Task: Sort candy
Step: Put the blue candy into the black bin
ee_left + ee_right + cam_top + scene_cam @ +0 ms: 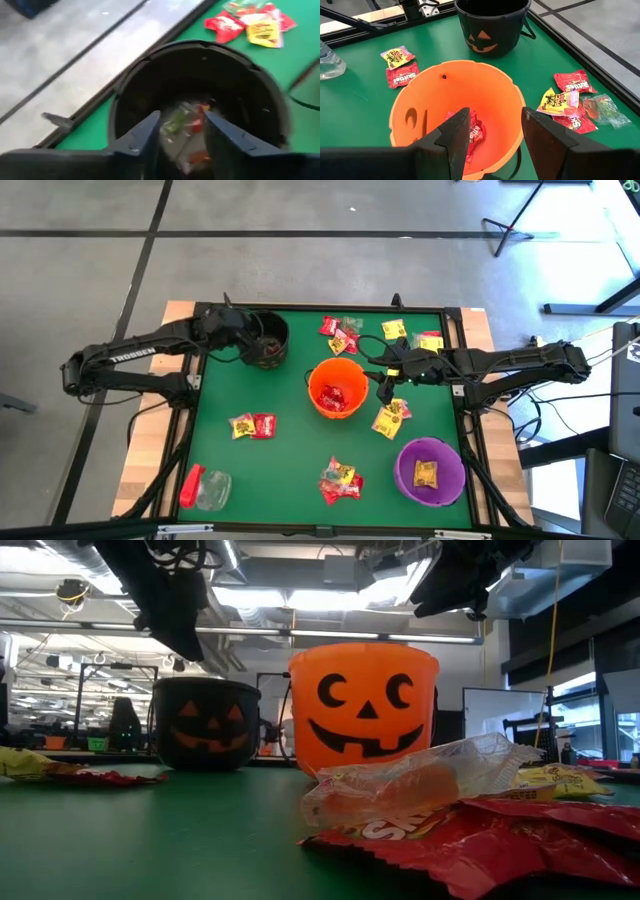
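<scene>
Across the green table [290, 470], candy [253, 425] lies in scattered clumps: one pair left of centre, a pile [340, 480] near the front, more [392, 418] between the orange bucket [337, 388] and the purple bucket [430, 470], and others [340, 333] along the far edge. Red packets sit inside the orange bucket and a yellow one in the purple. A red-capped clear jar [203, 487] lies at the front left corner. The left end effector [182, 135] hangs over the black bucket [266, 340], fingers parted and empty, a greenish packet [176, 120] and red ones below it. The right end effector [492, 132] hovers at the orange bucket's rim, fingers apart, holding nothing. Beyond the table are grey floor and ceiling lights.
</scene>
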You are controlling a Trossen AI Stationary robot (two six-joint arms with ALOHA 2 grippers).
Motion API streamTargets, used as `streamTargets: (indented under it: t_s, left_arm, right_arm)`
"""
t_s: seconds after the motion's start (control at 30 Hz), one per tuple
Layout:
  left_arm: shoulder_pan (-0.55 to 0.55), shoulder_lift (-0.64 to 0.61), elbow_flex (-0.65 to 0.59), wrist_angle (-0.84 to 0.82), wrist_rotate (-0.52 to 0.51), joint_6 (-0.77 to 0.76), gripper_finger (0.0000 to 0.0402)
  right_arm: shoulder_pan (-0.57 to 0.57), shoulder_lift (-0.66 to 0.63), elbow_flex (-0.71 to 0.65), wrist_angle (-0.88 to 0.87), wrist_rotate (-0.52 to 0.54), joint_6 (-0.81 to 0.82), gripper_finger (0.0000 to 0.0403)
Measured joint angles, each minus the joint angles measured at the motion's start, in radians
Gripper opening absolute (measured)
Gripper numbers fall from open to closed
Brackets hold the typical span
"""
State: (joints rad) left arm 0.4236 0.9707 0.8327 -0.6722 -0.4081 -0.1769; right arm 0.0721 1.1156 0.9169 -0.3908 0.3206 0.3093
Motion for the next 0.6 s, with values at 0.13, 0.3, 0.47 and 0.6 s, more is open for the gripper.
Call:
streamTargets:
  t_s: [0.13, 0.3, 0.47, 0.6]
  left_arm:
    - [-0.011, 0.000, 0.060, -0.005, 0.139, 0.002, 0.0174]
    - [-0.072, 0.000, 0.183, -0.003, 0.342, 0.009, 0.0185]
    - [-0.242, -0.001, 0.231, -0.002, 0.419, 0.031, 0.0185]
    - [-0.399, 0.000, 0.214, -0.009, 0.367, 0.030, 0.0185]
  right_arm:
    - [0.000, 0.000, 0.000, 0.016, -0.001, 0.000, 0.0177]
    - [0.000, 0.000, 0.000, 0.105, -0.098, -0.045, 0.0177]
    - [0.002, 0.000, 0.000, 0.204, -0.216, -0.060, 0.0177]
    - [0.042, 0.007, 0.000, 0.218, -0.196, -0.072, 0.0177]
